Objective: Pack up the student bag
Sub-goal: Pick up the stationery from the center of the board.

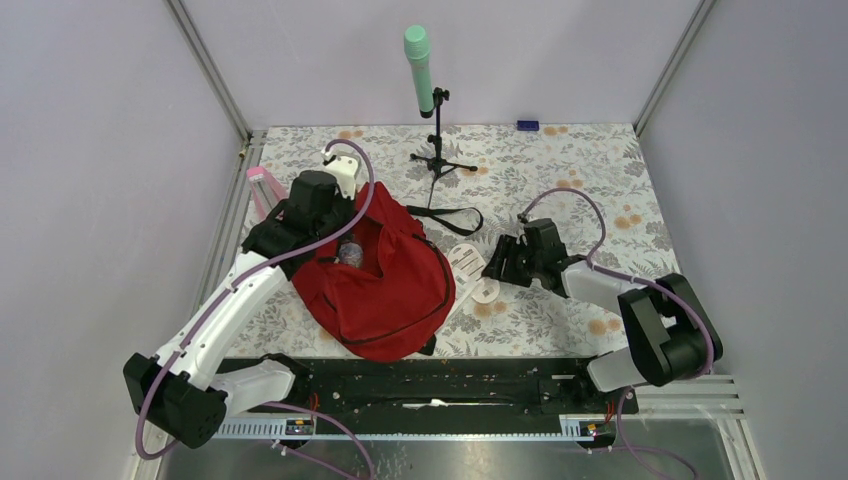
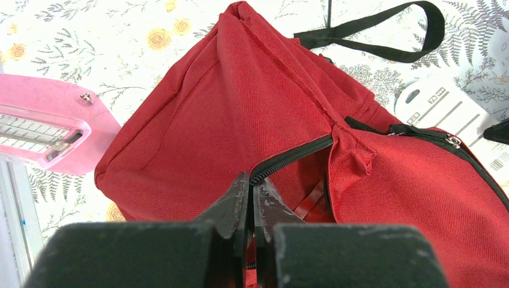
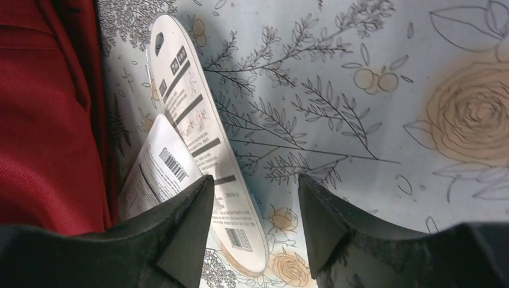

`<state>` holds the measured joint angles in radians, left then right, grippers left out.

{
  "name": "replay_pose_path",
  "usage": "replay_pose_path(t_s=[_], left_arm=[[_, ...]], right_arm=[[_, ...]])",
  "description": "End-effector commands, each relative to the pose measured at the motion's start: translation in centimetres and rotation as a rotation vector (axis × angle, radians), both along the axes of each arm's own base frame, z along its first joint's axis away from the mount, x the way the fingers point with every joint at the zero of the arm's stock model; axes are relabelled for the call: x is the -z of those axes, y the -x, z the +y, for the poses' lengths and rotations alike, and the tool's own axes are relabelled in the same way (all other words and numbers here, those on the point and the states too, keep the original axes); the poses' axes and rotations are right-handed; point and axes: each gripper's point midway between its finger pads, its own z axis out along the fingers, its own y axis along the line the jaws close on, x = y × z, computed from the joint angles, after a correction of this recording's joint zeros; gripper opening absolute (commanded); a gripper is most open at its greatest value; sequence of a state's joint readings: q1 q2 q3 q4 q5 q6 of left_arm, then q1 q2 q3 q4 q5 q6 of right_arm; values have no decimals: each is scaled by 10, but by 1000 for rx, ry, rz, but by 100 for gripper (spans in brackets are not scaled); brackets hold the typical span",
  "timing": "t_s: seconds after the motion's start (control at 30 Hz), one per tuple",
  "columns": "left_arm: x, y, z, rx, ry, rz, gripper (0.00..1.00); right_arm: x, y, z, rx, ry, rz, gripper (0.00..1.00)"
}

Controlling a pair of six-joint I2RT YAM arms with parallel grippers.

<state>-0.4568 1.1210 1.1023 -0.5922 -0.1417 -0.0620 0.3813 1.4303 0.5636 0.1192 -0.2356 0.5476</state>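
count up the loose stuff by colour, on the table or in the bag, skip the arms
red: 1, student bag
pink: 1, flat case
white: 2, printed cards
green: 1, microphone on stand
blue: 1, small block
clear: 1, bottle inside bag
total: 7

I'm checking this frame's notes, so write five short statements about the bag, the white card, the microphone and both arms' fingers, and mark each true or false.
1. The bag is red and its zipper is open. True.
2. The left arm's fingers stand wide apart. False: they are shut, pinching the bag at its zipper edge.
3. The right arm's fingers are open above a white card. True.
4. The white card is inside the bag. False: it lies on the flowered table, beside the bag.
5. The green microphone lies flat on the table. False: it stands upright on a small black stand.
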Motion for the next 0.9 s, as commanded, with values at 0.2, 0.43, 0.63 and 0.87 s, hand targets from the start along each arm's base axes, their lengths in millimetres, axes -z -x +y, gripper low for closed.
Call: replay_pose_path(t_s=[0.2, 0.43, 0.63, 0.87], left_arm=[[-47, -10, -4, 1, 107, -170, 0], [-47, -10, -5, 6, 113, -169, 0], [-47, -9, -5, 7, 118, -169, 0], [-46, -8, -7, 11, 124, -167, 0]], right_arm=[[-14, -6, 27, -88, -117, 18, 47], [-13, 6, 18, -80, -85, 32, 44], [-21, 4, 18, -71, -95, 15, 21], [-34, 2, 15, -59, -90, -28, 0]])
